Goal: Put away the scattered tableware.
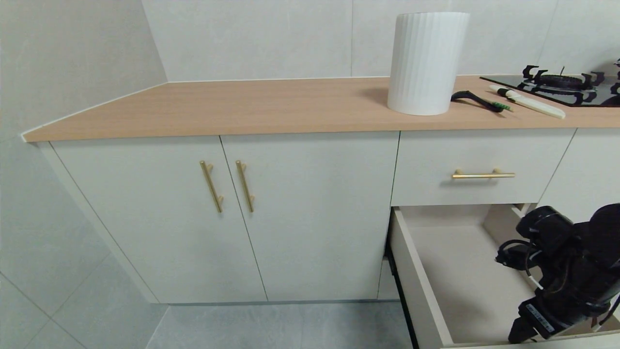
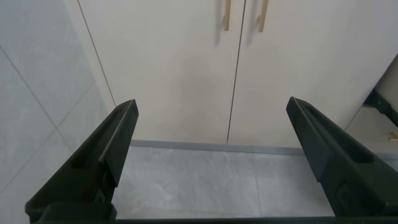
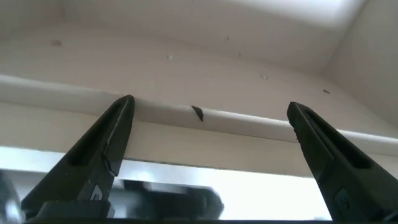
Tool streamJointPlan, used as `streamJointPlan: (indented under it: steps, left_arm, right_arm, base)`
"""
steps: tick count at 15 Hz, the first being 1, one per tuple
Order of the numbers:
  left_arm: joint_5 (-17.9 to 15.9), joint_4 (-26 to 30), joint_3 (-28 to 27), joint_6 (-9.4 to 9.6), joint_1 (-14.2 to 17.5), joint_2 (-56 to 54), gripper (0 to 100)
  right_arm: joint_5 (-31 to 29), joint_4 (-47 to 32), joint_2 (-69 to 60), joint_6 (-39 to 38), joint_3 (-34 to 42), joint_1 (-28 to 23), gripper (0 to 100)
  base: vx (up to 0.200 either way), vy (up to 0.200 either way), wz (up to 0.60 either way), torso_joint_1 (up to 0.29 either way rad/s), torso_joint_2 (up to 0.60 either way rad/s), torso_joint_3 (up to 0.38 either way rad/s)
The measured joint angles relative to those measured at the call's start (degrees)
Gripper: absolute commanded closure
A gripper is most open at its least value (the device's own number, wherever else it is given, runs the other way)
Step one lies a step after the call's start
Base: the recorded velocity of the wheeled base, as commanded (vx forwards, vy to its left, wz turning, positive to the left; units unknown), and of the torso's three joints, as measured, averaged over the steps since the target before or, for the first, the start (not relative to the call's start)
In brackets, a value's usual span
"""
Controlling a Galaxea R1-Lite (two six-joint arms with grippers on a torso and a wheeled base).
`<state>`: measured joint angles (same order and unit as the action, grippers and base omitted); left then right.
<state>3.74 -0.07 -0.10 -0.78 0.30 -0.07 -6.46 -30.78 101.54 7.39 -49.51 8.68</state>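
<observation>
Currently: both pincers open, tableware on the worktop

Now the wooden worktop (image 1: 242, 106) carries a tall white ribbed canister (image 1: 426, 63) towards its right half; just beside the canister, on the side nearer the hob (image 1: 562, 85), lies a black-handled utensil (image 1: 477, 100) with a green tip; a white utensil (image 1: 530, 104) lies slantwise just beyond it, close to the hob's edge but apart from the black one. Both utensils lie flat on the worktop.

Below the worktop stand two pale cupboard doors (image 1: 160, 218), shut, each with an upright gold handle (image 1: 211, 186) near the seam where they meet; to their right is a shut drawer (image 1: 426, 169) with a level gold bar; beneath that an open drawer (image 1: 421, 286) is pulled well out, its pale floor bare where it shows. The right arm (image 1: 571, 271) hangs over the open drawer's right part.

The left pincer (image 2: 211, 104) has its fingers spread wide with nothing between them; it faces the foot of the cupboard doors and the grey tiled floor (image 2: 199, 180). The right pincer (image 3: 211, 103) likewise has its fingers wide apart and grips nothing; a pale edge (image 3: 205, 121) of the cabinetry runs across behind them, though which part it is cannot be told.
</observation>
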Motion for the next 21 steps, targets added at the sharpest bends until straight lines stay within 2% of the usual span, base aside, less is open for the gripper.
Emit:
streamJointPlan:
  steps: [4, 7, 11, 17, 21]
  left_arm:
    - [0.0, 0.0, 0.0, 0.02, 0.0, 0.0, 0]
    - [0.0, 0.0, 0.0, 0.0, 0.0, 0.0, 0]
    - [0.0, 0.0, 0.0, 0.02, 0.0, 0.0, 0]
    - [0.0, 0.0, 0.0, 0.0, 0.0, 0.0, 0]
    - [0.0, 0.1, 0.0, 0.0, 0.0, 0.0, 0]
  right_arm:
    - [-1.6, -1.7, -0.3, 0.4, -0.9, 0.8, 0]
    - [0.5, -1.1, -2.9, 0.3, -2.5, 0.8, 0]
    - [6.3, 5.4, -12.6, -2.3, -3.3, 0.6, 0]
    - [7.4, 9.5, -25.0, -2.9, -3.7, -0.6, 0]
    - [7.4, 11.2, -28.1, -2.9, -3.5, -0.9, 0]
  base:
    - [0.0, 0.0, 0.0, 0.0, 0.0, 0.0]
    - [0.0, 0.0, 0.0, 0.0, 0.0, 0.0]
    - [0.0, 0.0, 0.0, 0.0, 0.0, 0.0]
    - [0.0, 0.0, 0.0, 0.0, 0.0, 0.0]
    - [0.0, 0.0, 0.0, 0.034, -0.23, -0.297]
